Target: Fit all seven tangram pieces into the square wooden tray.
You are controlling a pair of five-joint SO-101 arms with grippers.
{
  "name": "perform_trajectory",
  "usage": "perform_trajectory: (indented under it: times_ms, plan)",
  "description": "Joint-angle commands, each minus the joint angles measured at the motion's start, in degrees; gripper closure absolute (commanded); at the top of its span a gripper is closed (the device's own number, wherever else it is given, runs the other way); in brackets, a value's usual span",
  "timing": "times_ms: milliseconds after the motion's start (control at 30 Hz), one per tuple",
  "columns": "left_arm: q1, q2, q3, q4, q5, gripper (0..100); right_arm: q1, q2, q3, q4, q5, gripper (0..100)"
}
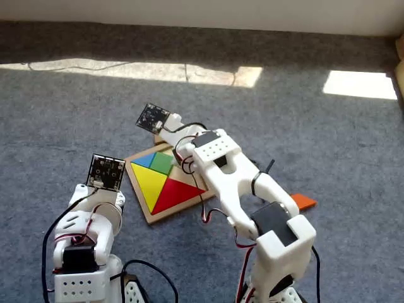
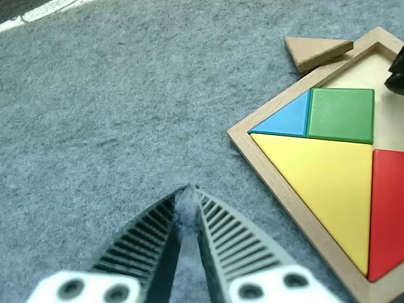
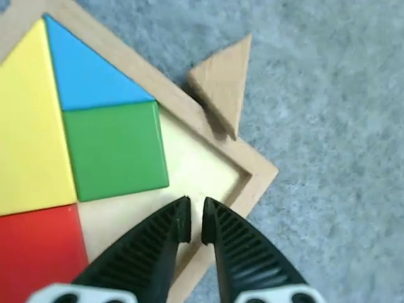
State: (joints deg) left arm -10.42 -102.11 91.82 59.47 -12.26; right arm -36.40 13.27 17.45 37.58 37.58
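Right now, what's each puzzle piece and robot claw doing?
Square wooden tray, partly filled.
Yellow triangle, in tray.
Red triangle, in tray.
Blue triangle, in tray.
Green square, in tray.
Wooden triangle, outside, beside tray's rim.
Orange piece, outside tray.
Left gripper, shut, empty.
Right gripper, open a crack, empty.
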Motion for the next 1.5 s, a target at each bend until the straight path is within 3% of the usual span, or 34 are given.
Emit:
perform_trajectory:
  times_ms: [0,333,533,800,1033,1233,1467]
  plan:
    - [-0.9,-2.3,-0.8,-0.3,-0.4,99,0.7,-6.7,-3.5,3.6,0.4,95.7]
    - [-1.1,-2.3,-0.8,-0.3,-0.4,99,1.7,-11.7,-3.5,9.6,-10.2,95.7]
    - [-7.7,-2.3,-2.6,-0.3,0.0,99,2.6,-13.4,-3.6,9.6,-18.5,95.4]
    - [-8.6,-2.3,-3.1,-0.3,0.1,99,2.5,-13.1,-4.1,9.3,-26.7,95.0]
    - [-8.6,-2.3,-3.1,-0.3,0.1,99,0.9,-12.9,-6.5,5.2,-34.0,73.8]
    - [-8.6,-2.3,-3.1,-0.3,0.1,99,-2.8,-10.6,-6.2,-3.9,-34.4,71.7]
    - [-8.6,-2.3,-3.1,-0.3,0.1,99,-5.3,5.8,-16.3,-5.5,-34.4,71.7]
